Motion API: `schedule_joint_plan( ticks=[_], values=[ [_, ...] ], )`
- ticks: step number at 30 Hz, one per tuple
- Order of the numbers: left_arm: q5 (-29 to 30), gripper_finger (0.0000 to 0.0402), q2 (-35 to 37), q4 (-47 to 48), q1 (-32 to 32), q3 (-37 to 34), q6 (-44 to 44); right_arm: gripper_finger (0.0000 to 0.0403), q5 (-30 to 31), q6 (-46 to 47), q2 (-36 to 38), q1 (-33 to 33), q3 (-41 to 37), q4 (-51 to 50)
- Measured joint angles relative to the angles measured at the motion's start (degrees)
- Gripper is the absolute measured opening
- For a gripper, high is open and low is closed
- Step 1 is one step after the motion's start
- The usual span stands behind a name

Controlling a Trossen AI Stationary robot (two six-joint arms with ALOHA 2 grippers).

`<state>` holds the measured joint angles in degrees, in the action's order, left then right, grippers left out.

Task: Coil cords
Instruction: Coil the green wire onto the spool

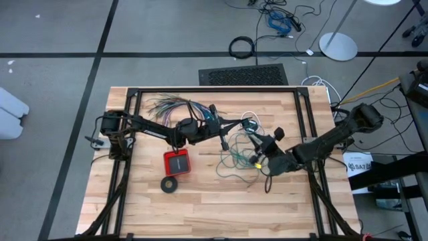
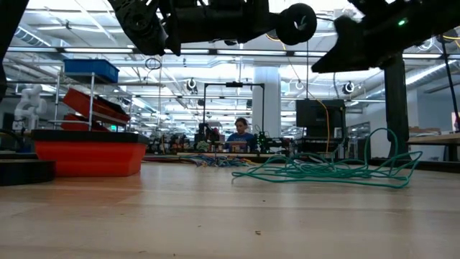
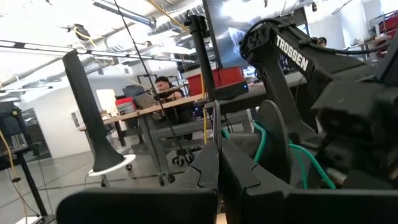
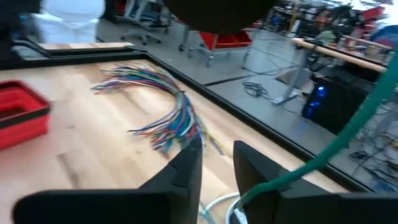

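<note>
The teal wire (image 1: 235, 161) lies as a loose tangle (image 2: 323, 171) on the table's middle right. A thin white cord (image 1: 249, 114) loops just beyond it and shows below my right fingers (image 4: 216, 202). My left gripper (image 1: 235, 124) hangs above the tangle's far side, shut (image 3: 217, 165), with a dark round piece at its tips. My right gripper (image 1: 261, 150) hovers over the tangle's right part, pointing toward the table's left. Its fingers (image 4: 217, 168) stand a little apart, and the teal wire (image 4: 336, 140) crosses one of them. My left gripper holds a dark round piece at its fingertips; the teal wire curves away just beside it (image 3: 260, 140). A thin line (image 2: 307, 108) hangs from the gripper down to the tangle. My right gripper has the teal wire lying across one finger (image 4: 267, 183). Nothing shows between its fingers.
A fanned bundle of many-coloured wires (image 1: 170, 106) lies at the far left. A red tray (image 1: 177, 162) and a black ring (image 1: 170, 185) sit left of the tangle. A black frame (image 1: 214, 89) borders the table. Bare wood lies along the near edge.
</note>
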<state>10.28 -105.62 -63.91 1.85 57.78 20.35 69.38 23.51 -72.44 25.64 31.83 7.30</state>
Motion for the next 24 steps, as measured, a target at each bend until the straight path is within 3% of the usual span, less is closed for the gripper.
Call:
schedule_joint_plan(
  ticks=[13,20,24],
  values=[
    [-6.8,0.0,0.0,0.0,1.6,0.0,-6.2,0.0098,1.2,14.3,5.9,10.2,0.0,-20.2],
    [-21.6,0.0,0.0,0.6,5.8,0.0,-12.6,0.0098,1.2,12.6,6.1,13.9,0.0,-20.5],
    [-25.9,0.0,0.0,1.0,7.9,0.0,-14.1,0.0098,1.3,12.6,6.1,15.7,0.0,-20.5]
  ],
)
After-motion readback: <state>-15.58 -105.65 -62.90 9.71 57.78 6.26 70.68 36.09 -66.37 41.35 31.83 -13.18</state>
